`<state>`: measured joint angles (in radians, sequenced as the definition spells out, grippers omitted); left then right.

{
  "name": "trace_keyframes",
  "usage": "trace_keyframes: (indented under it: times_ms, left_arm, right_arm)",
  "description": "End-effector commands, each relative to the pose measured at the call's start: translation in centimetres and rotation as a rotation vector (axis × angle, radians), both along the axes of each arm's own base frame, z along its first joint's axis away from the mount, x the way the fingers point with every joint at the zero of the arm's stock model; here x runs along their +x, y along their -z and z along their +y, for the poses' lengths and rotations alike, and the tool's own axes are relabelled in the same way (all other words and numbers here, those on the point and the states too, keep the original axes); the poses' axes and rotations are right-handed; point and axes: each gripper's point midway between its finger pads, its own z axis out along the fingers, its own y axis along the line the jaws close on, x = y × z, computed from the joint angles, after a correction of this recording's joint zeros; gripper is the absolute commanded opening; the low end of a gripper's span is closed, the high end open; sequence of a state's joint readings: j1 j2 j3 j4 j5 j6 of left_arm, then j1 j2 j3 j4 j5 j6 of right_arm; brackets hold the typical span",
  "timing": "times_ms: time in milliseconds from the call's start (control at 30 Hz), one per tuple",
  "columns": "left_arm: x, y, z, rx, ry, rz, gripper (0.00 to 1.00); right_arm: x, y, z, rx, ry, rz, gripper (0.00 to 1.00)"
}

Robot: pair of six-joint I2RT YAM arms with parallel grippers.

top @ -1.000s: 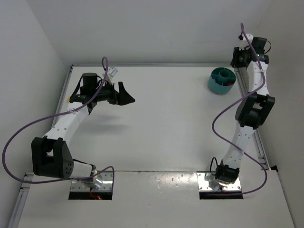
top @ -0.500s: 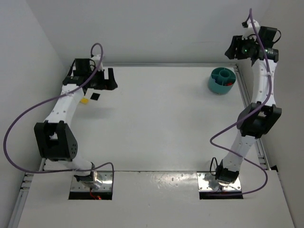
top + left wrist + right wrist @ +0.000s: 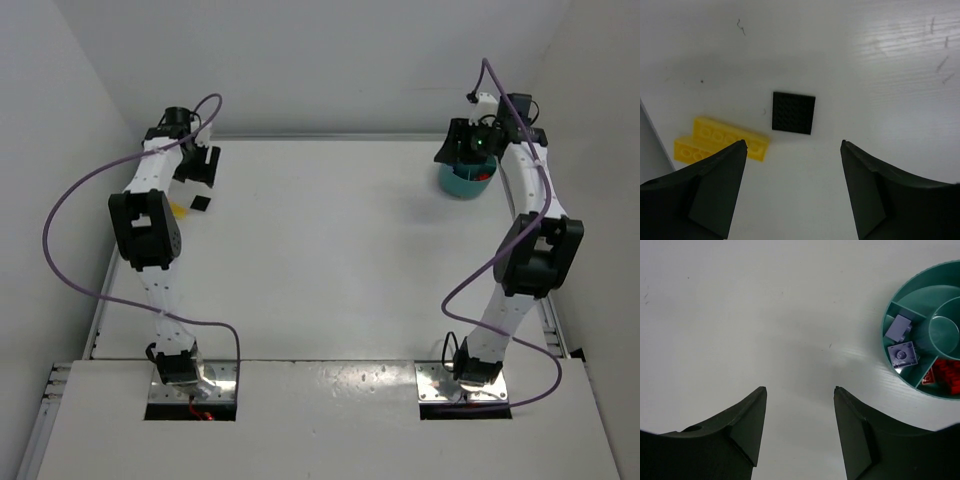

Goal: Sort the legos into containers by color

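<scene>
left claw: (image 3: 792,144) released, jaws wide apart, nothing between them, hanging over the far-left corner of the worktop (image 3: 330,250).
right claw: (image 3: 799,390) released too, empty, at the far-right corner just beside the teal tub (image 3: 885,335).
loose legos: black plate (image 3: 793,113) and yellow bricks (image 3: 722,142), both flat on the worktop under the left claw, just beside each other, narrow gap between them.
key relation: black plate lies straight ahead of the left claw, about centred on the gap between the fingers, a bit past the tips. It is square, so no long axis; its edges sit slightly skewed to the finger line.
yellow bricks: off to the left, right at the left finger's tip, long axis slanting across the view.
nearer arm: left, by far; the right arm is well apart from both pieces.
tub contents: pale bricks (image 3: 902,354) in the outer ring, red bricks (image 3: 942,375) in the next compartment; whether the pale ones share one wedge is hard to tell.
tub vs loose legos: opposite corners of the worktop.
likely step: left claw drops on the black plate; small yaw tweak probably needed.
risk: thin flat plate, could slip free as the fingers close.
</scene>
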<state>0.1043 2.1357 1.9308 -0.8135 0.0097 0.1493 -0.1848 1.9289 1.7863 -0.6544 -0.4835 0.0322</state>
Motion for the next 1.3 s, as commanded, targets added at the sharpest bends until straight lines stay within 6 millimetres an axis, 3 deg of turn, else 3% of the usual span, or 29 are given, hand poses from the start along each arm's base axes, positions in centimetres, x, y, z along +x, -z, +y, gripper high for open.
trace_keyframes:
  times_ms: [0,133,267,300,500,733,1133,1267]
  left_arm:
    - [0.7,0.5,1.0,0.053,0.025,0.068,0.8]
    - [0.7,3.7,1.2,0.057,0.031,0.149,0.75]
    - [0.0,5.1,1.2,0.056,0.041,0.189,0.73]
    - [-0.2,5.7,0.9,0.046,0.046,0.198,0.73]
    - [-0.6,7.3,1.1,0.051,0.042,0.23,0.83]
    - [-0.6,9.6,1.1,0.051,0.052,0.266,0.83]
    - [0.0,11.9,1.8,0.081,0.038,0.281,0.62]
    - [-0.7,13.1,1.9,0.007,0.031,0.302,0.62]
  right_arm:
    - [-0.2,-4.4,1.2,0.029,-0.009,-0.121,0.57]
    - [-0.4,-4.0,1.8,0.035,-0.015,-0.122,0.57]
    - [-0.4,-4.0,2.3,0.036,-0.024,-0.122,0.57]
    - [-0.4,-3.3,2.3,0.045,-0.018,-0.1,0.57]
    - [-0.2,-2.8,2.9,0.067,-0.022,-0.082,0.57]
    - [0.0,-3.0,3.0,0.072,-0.029,-0.092,0.57]
    - [0.0,-2.5,3.5,0.074,-0.038,-0.083,0.57]
    - [0.1,-3.2,3.5,0.073,-0.038,-0.092,0.57]
